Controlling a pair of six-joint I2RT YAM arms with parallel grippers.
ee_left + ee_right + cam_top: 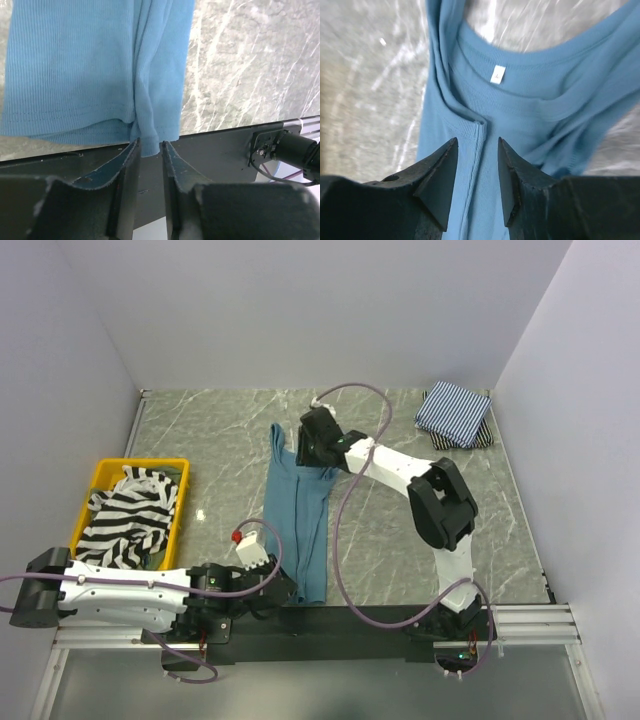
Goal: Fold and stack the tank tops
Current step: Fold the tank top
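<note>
Fold step: teal tank top [300,515] lies doubled lengthwise, left claw [150,144] at hem, right claw [477,144] at neckline, both parted and empty; next probably needs a grasp for the crosswise fold.

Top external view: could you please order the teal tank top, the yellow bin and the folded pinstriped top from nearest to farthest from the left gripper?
1. teal tank top, centre, its near hem right at the jaws of the left gripper.
2. yellow bin, on the left side.
3. folded pinstriped top, far right corner.
</note>
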